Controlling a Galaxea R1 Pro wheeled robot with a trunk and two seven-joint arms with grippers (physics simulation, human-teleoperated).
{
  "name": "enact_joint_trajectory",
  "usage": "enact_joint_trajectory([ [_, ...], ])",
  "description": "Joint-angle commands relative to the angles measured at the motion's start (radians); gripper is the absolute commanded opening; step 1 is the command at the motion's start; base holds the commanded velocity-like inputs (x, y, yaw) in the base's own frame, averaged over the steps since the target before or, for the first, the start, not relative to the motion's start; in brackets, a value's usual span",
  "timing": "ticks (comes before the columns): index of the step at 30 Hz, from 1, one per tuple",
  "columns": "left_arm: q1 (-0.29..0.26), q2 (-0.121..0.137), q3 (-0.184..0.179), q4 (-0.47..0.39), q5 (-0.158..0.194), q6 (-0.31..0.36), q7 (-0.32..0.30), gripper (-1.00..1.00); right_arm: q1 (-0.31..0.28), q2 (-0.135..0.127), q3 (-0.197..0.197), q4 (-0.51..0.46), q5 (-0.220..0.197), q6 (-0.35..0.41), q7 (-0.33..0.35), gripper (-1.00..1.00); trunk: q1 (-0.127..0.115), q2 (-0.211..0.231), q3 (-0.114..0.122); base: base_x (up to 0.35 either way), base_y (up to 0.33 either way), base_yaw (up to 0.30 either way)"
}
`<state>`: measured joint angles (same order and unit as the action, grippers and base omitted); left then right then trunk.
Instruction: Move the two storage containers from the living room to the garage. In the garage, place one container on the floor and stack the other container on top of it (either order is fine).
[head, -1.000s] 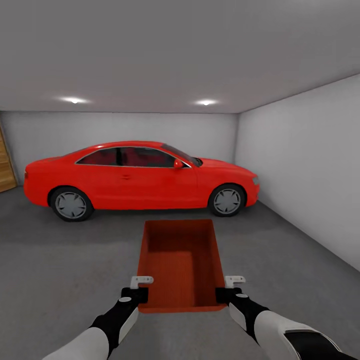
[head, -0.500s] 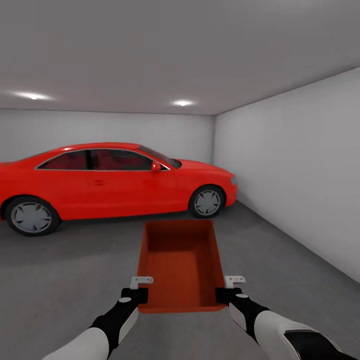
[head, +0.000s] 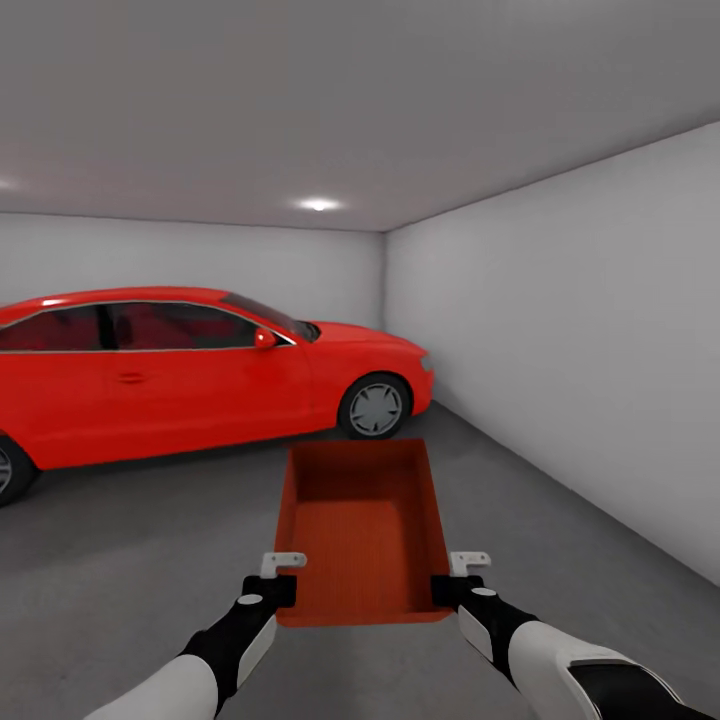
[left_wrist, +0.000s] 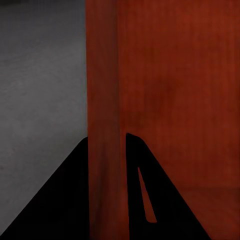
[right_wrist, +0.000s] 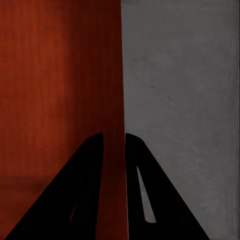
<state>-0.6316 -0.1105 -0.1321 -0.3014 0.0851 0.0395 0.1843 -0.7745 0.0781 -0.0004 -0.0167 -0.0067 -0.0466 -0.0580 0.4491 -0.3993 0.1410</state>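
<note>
Robot is in the garage, carrying one storage container (head: 360, 535) out front with both arms, held level above the floor (head: 120, 560), open top up, long axis pointing away from the robot.

Left gripper (head: 283, 578) is clamped on the near end of the bin's left long wall. Left wrist view confirms: the orange-red wall (left_wrist: 105, 125) runs straight between the two dark fingers (left_wrist: 65, 200), one finger outside, one inside the bin, both tight against the wall. Clenched on the container.

Right gripper (head: 455, 578) mirrors it on the near end of the right long wall. Right wrist view: the thin wall edge (right_wrist: 122, 100) sits between the fingers (right_wrist: 150, 200), inner one over the bin's interior, outer one over grey concrete (right_wrist: 185, 100). Also clenched on the container.

Bin interior looks empty, ribbed bottom visible in the head view.

Surroundings: red coupe (head: 190, 370) parked side-on ahead and to the left, nose toward the right wall, rear cut off by the frame edge. The far end of the bin is well short of the car. White side wall (head: 580, 330) runs along the right, white back wall behind the car, grey ceiling with a round ceiling light (head: 318, 204). Floor is dull grey mottled concrete.
</note>
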Motion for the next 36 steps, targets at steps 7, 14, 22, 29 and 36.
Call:
enact_joint_trajectory([
  [7,0.0,0.002,0.016,-0.004,-0.011,0.005,0.018,-1.0,0.0,-0.001,-0.024,0.003,-0.007,-0.004,-0.04,-1.0,0.001,-0.001,-0.005,0.322,0.0,-0.254],
  [14,0.0,0.002,0.016,-0.004,-0.011,0.005,0.018,-1.0,0.0,-0.001,-0.024,0.003,-0.007,-0.003,-0.04,-1.0,0.001,-0.001,-0.011,0.322,0.0,-0.252],
  [22,0.0,0.002,0.016,-0.004,-0.011,0.005,0.018,-1.0,0.0,-0.001,-0.024,0.003,-0.007,-0.004,-0.04,-1.0,0.001,-0.001,-0.018,0.322,0.0,-0.252],
  [29,0.0,0.002,0.017,-0.004,-0.011,0.005,0.018,-1.0,0.0,-0.001,-0.024,0.003,-0.007,-0.003,-0.04,-1.0,0.001,-0.001,-0.024,0.322,0.0,-0.252],
  [36,0.0,0.002,0.017,-0.004,-0.011,0.009,0.018,-1.0,0.0,-0.002,-0.024,0.003,-0.007,-0.003,-0.04,-1.0,0.001,-0.001,-0.03,0.322,0.001,-0.252],
])
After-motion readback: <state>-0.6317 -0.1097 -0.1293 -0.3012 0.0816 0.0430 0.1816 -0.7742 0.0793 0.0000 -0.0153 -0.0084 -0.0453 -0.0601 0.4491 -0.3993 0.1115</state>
